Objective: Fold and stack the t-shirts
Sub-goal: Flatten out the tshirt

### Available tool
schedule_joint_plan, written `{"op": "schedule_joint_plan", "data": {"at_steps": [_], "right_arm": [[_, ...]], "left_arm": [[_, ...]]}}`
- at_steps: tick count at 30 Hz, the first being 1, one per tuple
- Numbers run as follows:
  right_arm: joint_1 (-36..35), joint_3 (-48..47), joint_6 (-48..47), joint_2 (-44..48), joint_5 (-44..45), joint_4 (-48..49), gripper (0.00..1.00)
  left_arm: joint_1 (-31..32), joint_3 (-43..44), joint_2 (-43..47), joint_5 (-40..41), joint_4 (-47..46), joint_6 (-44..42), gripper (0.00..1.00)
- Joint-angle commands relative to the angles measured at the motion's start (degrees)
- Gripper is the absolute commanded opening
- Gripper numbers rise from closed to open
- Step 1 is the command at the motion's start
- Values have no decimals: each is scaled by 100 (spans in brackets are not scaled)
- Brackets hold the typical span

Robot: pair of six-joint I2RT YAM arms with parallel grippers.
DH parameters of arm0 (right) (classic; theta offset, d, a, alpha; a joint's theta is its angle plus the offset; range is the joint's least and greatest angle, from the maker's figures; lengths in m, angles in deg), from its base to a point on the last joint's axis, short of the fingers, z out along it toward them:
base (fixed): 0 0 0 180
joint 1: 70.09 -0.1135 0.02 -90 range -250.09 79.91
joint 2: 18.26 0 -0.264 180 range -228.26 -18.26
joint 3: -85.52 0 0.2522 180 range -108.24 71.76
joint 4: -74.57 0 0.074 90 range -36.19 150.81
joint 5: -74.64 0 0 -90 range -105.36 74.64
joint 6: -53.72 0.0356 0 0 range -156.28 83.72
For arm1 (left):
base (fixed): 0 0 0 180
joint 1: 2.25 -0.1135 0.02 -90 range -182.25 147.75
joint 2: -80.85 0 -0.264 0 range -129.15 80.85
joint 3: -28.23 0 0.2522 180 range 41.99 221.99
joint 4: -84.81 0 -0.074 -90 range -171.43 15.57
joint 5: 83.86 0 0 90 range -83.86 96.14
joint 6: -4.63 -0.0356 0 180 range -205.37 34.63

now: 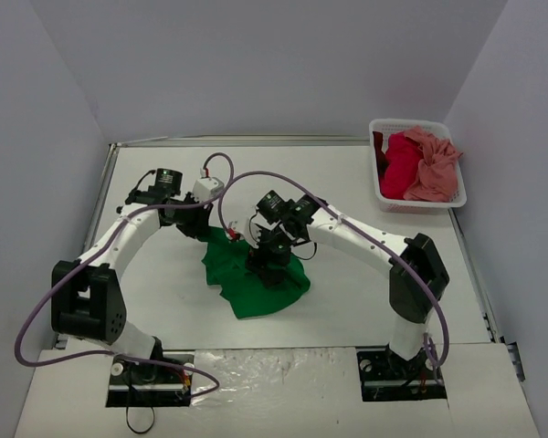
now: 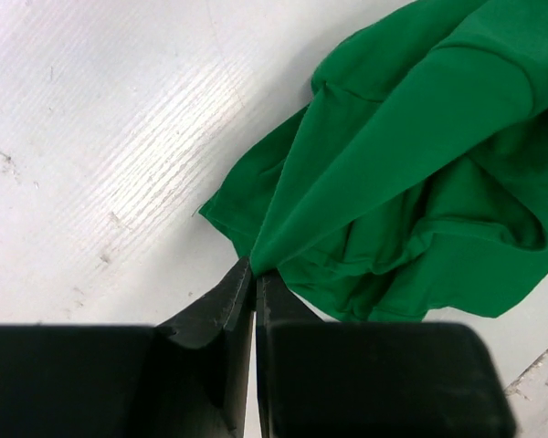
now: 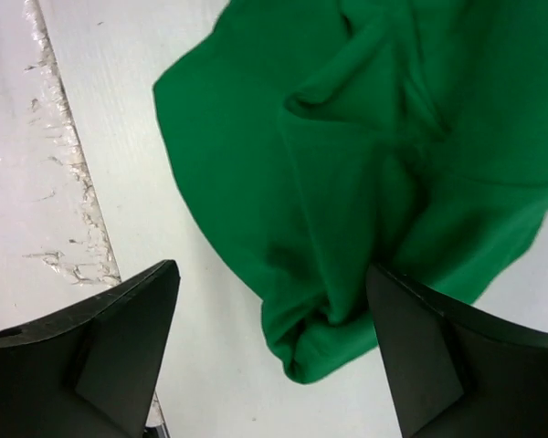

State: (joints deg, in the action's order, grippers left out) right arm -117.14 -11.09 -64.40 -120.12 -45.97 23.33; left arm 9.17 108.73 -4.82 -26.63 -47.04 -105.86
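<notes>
Spreading flat on the table (image 1: 164, 182) the crumpled green t-shirt (image 1: 256, 278) at its middle.
The left gripper (image 2: 254, 274) was clamped on the shirt's edge; the right gripper (image 3: 272, 274) hung over the cloth, jaws apart. Best, I judged, to pinch a single far edge, then draw apart gently.

- No writing, label, brand mark, number or sign can be read in any of the three views.
</notes>
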Motion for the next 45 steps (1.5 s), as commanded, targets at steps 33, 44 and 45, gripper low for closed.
{"op": "schedule_joint_plan", "data": {"at_steps": [33, 44, 45], "right_arm": [[2565, -2136, -748, 1327, 892, -1034, 0], [2877, -1375, -590, 1371, 399, -955, 0], [2877, -1296, -563, 1380, 346, -946, 0]], "left_arm": [[-2003, 1973, 945, 166, 1252, -508, 2], [-2056, 1343, 2107, -1, 1632, -631, 2], [-2056, 1246, 2176, -36, 1641, -675, 2]]}}
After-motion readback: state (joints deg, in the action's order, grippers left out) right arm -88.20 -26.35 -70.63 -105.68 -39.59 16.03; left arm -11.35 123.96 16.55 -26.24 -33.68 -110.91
